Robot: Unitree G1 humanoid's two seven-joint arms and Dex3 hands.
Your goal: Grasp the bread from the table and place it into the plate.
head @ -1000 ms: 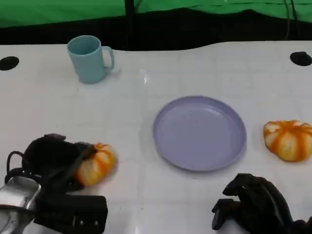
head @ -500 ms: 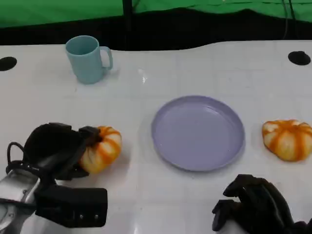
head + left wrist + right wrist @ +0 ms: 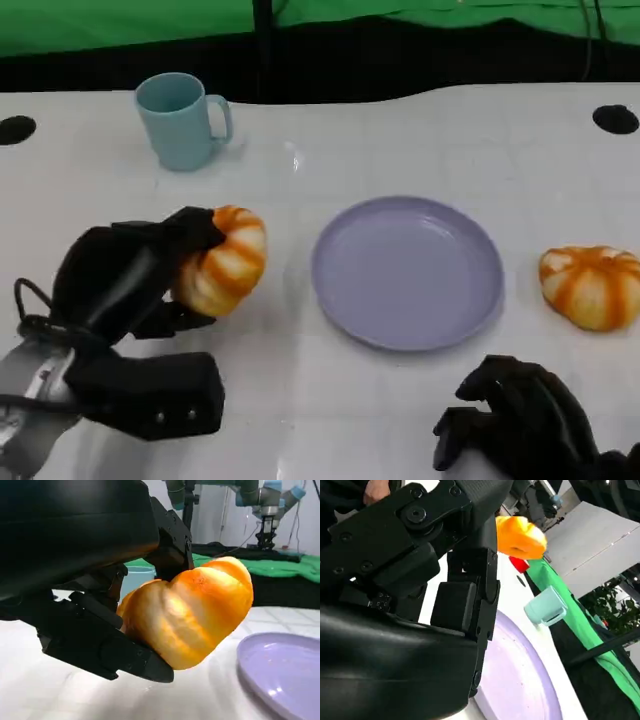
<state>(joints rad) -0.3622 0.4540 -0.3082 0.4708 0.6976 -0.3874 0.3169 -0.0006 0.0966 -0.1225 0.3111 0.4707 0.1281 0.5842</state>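
left hand (image 3: 135, 275) grips bread (image 3: 226, 260), plate (image 3: 407, 272) beside it; right hand (image 3: 515, 420) curled, holding nothing.

No readable text, labels, brand names, numbers or signs appear anywhere in these views.
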